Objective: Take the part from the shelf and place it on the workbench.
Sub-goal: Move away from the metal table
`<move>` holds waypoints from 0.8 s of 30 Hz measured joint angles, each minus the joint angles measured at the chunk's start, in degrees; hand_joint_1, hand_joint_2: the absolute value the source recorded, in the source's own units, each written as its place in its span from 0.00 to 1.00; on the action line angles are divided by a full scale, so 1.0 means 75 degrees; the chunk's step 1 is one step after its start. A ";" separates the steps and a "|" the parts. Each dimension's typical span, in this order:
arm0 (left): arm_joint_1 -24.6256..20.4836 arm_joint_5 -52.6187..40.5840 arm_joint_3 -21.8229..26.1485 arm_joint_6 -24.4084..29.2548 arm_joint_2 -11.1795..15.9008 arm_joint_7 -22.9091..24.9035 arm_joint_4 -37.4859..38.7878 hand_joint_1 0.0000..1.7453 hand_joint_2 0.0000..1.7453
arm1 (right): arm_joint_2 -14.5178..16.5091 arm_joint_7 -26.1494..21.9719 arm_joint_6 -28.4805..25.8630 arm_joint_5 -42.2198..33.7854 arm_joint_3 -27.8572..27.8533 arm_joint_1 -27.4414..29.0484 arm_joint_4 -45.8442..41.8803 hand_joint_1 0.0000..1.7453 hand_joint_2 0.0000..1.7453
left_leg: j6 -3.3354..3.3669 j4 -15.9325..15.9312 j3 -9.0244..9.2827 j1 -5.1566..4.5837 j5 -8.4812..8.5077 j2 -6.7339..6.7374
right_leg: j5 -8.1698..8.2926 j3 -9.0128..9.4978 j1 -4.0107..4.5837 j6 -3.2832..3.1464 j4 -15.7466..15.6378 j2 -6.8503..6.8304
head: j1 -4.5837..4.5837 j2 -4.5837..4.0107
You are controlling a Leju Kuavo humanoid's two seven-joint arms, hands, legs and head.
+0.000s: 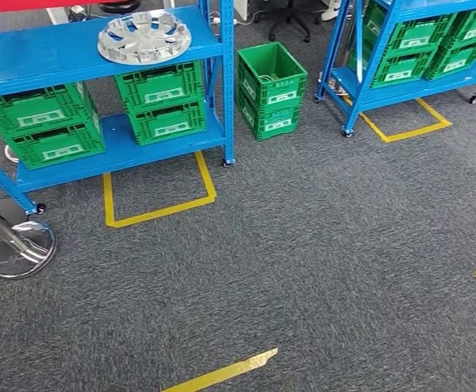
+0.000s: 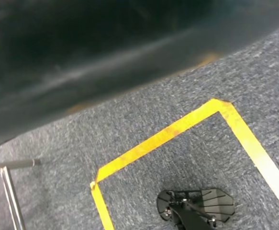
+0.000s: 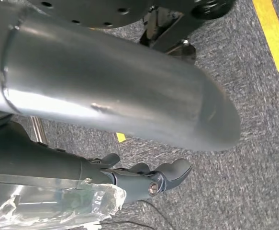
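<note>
A silver wheel cover (image 1: 144, 37) lies flat on the top board of the blue shelf (image 1: 37, 57) at the far left in the head view, several steps away across the carpet. In the right wrist view my right hand (image 3: 156, 158) hangs over the carpet. Its thick grey thumb (image 3: 130, 96) and dark fingers (image 3: 159, 178) are stretched out and apart, with nothing between them.
Green crates (image 1: 161, 102) fill the shelf's lower board. Two more green crates (image 1: 271, 88) stand stacked on the floor beside its right post. A second blue shelf (image 1: 407, 82) stands far right. A chrome stand base (image 1: 20, 249) sits near left. Yellow tape (image 1: 155, 211) marks the grey carpet.
</note>
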 joint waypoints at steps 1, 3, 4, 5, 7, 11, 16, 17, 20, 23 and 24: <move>0.0003 -0.0001 0.0000 0.0001 -0.0001 0.0000 0.0000 0.00 0.00 | -0.0001 0.0000 0.0000 0.0002 -0.0001 0.0000 0.0001 0.00 0.00 | -0.0005 0.0001 0.0016 -0.0002 -0.0004 -0.0083 | 0.0267 0.0092 -0.0001 -0.0014 -0.0299 0.0024 | -0.0001 0.0000; 0.0000 -0.0010 0.0000 0.0002 -0.0004 0.0000 0.0000 0.00 0.00 | -0.0004 -0.0005 0.0000 0.0007 -0.0003 -0.0006 0.0004 0.00 0.00 | -0.0036 0.0010 0.0039 -0.0014 -0.0021 -0.0239 | 0.0850 0.0521 -0.0011 -0.0065 -0.1347 0.0220 | 0.0004 0.0000; -0.0006 -0.0016 0.0000 0.0003 -0.0006 0.0000 0.0000 0.00 0.00 | -0.0006 -0.0007 -0.0001 0.0008 -0.0003 -0.0012 0.0007 0.00 0.00 | -0.0065 0.0023 0.0034 -0.0022 -0.0028 -0.0314 | 0.1007 0.0720 -0.0020 -0.0088 -0.1772 0.0331 | 0.0001 0.0000; -0.0008 -0.0020 0.0000 0.0003 -0.0008 0.0000 0.0000 0.00 0.00 | -0.0007 -0.0010 -0.0001 0.0009 -0.0002 -0.0016 0.0013 0.00 0.00 | -0.0105 0.0032 0.0016 -0.0023 -0.0025 -0.0374 | 0.1060 0.0839 -0.0020 -0.0109 -0.2016 0.0418 | 0.0003 0.0000; 0.0004 -0.0023 0.0001 0.0004 -0.0008 0.0000 0.0000 0.00 0.00 | -0.0009 -0.0012 -0.0001 0.0012 -0.0002 -0.0021 0.0026 0.00 0.00 | -0.0198 0.0036 -0.0029 -0.0004 0.0002 -0.0487 | 0.1047 0.0900 -0.0010 -0.0157 -0.2103 0.0395 | 0.0001 0.0000; 0.0014 -0.0023 0.0003 0.0007 0.0005 0.0000 0.0000 0.00 0.00 | -0.0023 -0.0020 0.0000 0.0017 -0.0023 -0.0023 0.0035 0.00 0.00 | -0.0366 0.0724 -0.0349 0.0025 -0.0443 -0.0086 | 0.1102 0.0949 -0.0037 -0.0324 -0.2194 0.0125 | -0.0057 -0.0001; 0.0027 -0.0020 0.0011 0.0003 -0.0001 -0.0002 0.0000 0.00 0.00 | -0.0026 -0.0022 0.0002 0.0020 -0.0028 -0.0009 0.0049 0.00 0.00 | -0.0454 0.1986 -0.0970 0.0079 -0.0763 0.0128 | 0.1051 0.0981 -0.0020 -0.0358 -0.2191 -0.0268 | -0.0085 -0.0001; 0.0038 -0.0018 0.0016 0.0003 0.0000 -0.0004 0.0000 0.00 0.00 | -0.0026 -0.0022 0.0002 0.0020 -0.0028 -0.0014 0.0049 0.00 0.00 | -0.0433 0.1528 -0.0734 0.0077 -0.0478 0.0189 | 0.1035 0.1008 -0.0019 -0.0343 -0.2191 -0.0329 | -0.0085 -0.0001; 0.0007 -0.0014 0.0036 0.0003 0.0004 -0.0011 0.0000 0.00 0.00 | -0.0024 -0.0023 0.0004 0.0023 -0.0028 -0.0023 0.0050 0.00 0.00 | -0.0294 0.0199 -0.0063 -0.0006 -0.0011 0.0621 | 0.0968 0.1070 0.0027 -0.0245 -0.2176 -0.0503 | -0.0080 0.0000; 0.0008 -0.0001 0.0058 0.0003 0.0000 -0.0015 0.0000 0.00 0.00 | -0.0023 -0.0030 0.0004 0.0027 -0.0028 -0.0037 0.0052 0.00 0.00 | -0.0165 0.0017 -0.0023 -0.0030 -0.0008 0.0551 | 0.0924 0.1114 0.0048 -0.0128 -0.2202 -0.0667 | -0.0081 0.0000; 0.0021 0.0006 0.0066 0.0004 0.0001 -0.0015 0.0000 0.00 0.00 | -0.0023 -0.0034 0.0004 0.0031 -0.0028 -0.0045 0.0051 0.00 0.00 | -0.0116 -0.0013 -0.0009 -0.0010 0.0010 0.0486 | 0.0859 0.1104 0.0039 -0.0088 -0.2148 -0.0604 | -0.0071 0.0000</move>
